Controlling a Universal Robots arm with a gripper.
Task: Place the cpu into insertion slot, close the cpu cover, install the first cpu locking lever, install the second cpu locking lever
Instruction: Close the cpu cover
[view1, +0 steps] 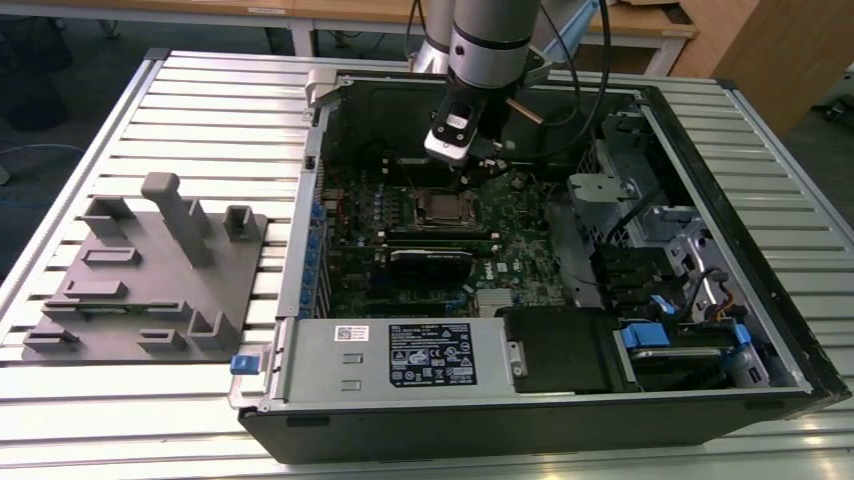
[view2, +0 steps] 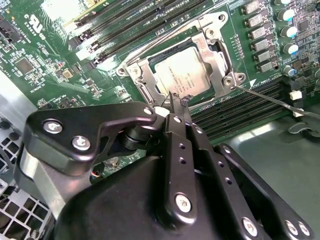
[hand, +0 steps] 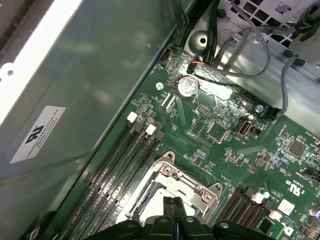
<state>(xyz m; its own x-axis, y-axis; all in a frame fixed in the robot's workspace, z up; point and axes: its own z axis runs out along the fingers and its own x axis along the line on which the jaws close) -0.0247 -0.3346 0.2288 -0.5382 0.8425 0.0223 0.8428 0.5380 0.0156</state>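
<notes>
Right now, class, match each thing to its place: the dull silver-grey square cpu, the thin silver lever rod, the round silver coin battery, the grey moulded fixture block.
Things: 1 cpu; 2 lever rod; 3 coin battery; 4 fixture block.
Places: a on the slatted table beside the computer case; b seated in the silver-rimmed insertion slot; c on the green board near the cables; d sticking out from the slot's corner.
Pairs: 1-b; 2-d; 3-c; 4-a.

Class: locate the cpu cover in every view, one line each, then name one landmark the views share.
Exterior view: cpu cover on the motherboard, just under the gripper.
Second wrist view: cpu cover frames the cpu, just beyond the gripper.
First wrist view: cpu cover beside the memory slots.
Shared landmark: the gripper's tip at the cover's edge.
</notes>
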